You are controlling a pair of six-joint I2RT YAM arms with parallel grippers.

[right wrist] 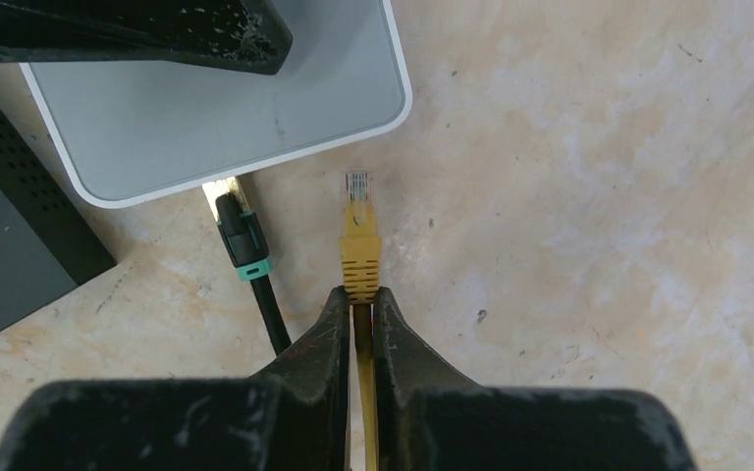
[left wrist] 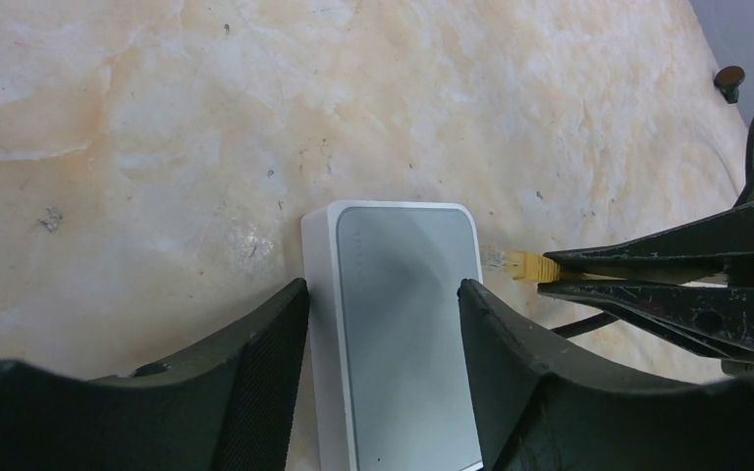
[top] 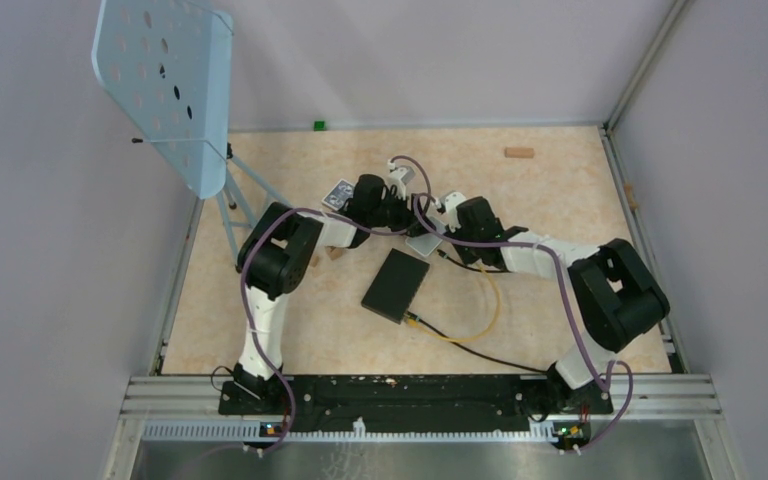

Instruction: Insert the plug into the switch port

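Yellow plug (right wrist: 358, 240): probably light, stiff, clear tip fragile; my right gripper (right wrist: 360, 294) pinches its boot, the sound hold; my left gripper (left wrist: 383, 287) stands open astride the pale box (left wrist: 403, 343).

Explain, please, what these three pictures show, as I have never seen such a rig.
These are two robot arms, the left arm and the right arm, bolted at the near edge of a table. The wide picture looks down from above and behind them. The other two come from a camera on each wrist, so you see that arm's own fingers. On the table lie a black box, a pale box and a card. The right gripper is shut on a yellow plug, whose tip points towards the pale box's edge, beside a black cable plugged in there. The left gripper straddles the pale box; whether it presses it, I cannot tell.
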